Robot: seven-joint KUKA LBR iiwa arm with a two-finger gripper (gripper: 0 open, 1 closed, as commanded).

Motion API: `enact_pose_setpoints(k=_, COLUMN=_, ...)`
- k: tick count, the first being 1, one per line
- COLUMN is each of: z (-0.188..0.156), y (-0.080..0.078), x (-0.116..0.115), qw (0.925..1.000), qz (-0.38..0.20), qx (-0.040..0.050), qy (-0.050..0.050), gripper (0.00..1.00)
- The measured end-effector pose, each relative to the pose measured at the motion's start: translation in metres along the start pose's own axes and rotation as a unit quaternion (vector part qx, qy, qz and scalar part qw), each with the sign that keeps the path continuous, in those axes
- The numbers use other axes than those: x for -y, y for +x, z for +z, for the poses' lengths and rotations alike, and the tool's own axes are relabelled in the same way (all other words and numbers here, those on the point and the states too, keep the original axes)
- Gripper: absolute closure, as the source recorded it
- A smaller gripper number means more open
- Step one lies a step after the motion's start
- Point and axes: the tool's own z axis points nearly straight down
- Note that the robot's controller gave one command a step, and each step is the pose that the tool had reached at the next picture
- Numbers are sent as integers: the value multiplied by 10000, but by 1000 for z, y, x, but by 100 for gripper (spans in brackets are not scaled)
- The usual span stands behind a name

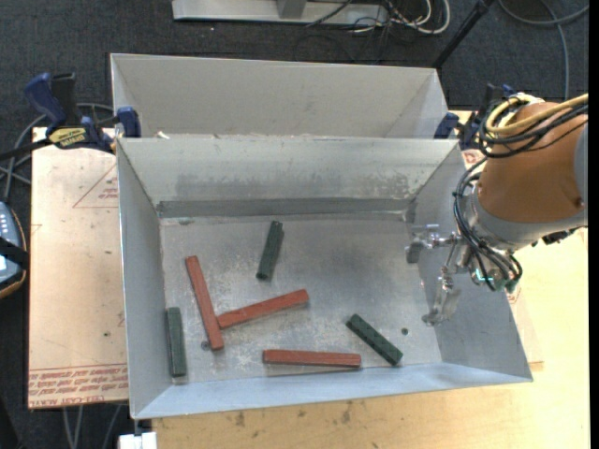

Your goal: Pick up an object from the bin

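Observation:
My gripper (433,314) hangs low at the right side of the bin, close to the right wall, and nothing shows in it. Nearest to it is a short dark green bar (374,339), lying slanted on the floor a little to its left and front. Further left, a red bar (312,358) lies flat along the front wall. Another red bar (263,310) lies slanted near the middle of the floor.
A long red bar (203,302) lies at the left, its lower end meeting the slanted red one. One dark green bar (175,341) sits by the left wall and another (270,250) towards the back. The arm reaches in over the right rim.

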Motion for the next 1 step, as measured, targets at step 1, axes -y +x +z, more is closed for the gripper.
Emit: enact_pose_setpoints(k=1, z=31, y=28, x=-75, qw=9999, qz=-163, qx=8, qy=-18, gripper=0)
